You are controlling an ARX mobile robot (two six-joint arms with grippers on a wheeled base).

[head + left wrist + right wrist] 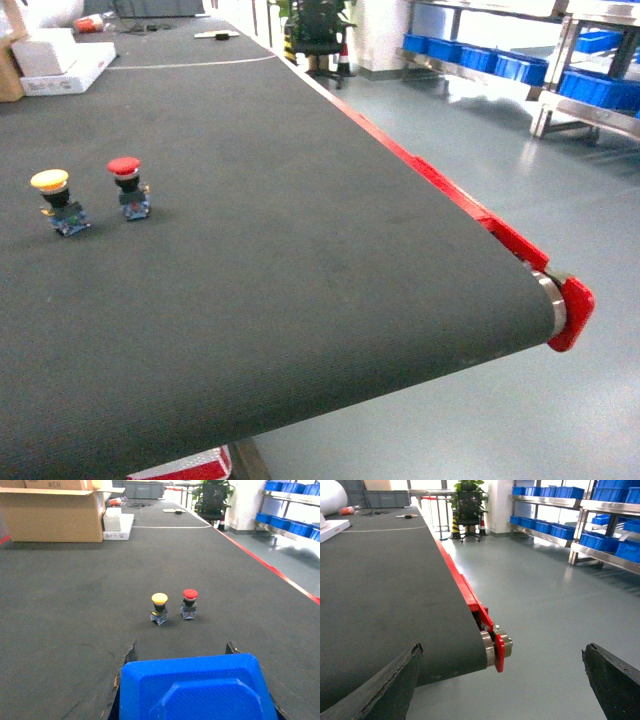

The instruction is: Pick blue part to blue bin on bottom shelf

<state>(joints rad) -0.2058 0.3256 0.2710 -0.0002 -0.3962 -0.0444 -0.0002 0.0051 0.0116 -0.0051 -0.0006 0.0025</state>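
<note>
A dark conveyor belt (280,250) fills most of the head view, edged on the right by a red side rail (450,195) that ends at a metal end roller (489,648) capped in red. Across the grey floor (545,595), far right, stand stainless-steel racks (600,555) carrying rows of blue bins (600,92); the lowest level (590,118) shows a shiny front rail with bins resting on it. At the far left of the belt sit a cardboard box (52,515) and a white carton (119,522). The left gripper (180,652) is clamped on the blue part (197,690), a blue moulded piece held between the two dark fingers (129,655) at the near edge of the left wrist view, above the belt. The right gripper (502,680) is spread wide, its fingers (395,685) well apart with nothing between them, near the belt's end. Smallest, on the belt's left side, a yellow-capped push button (57,200) and a red-capped push button (127,186) stand upright, just beside each other.
</note>
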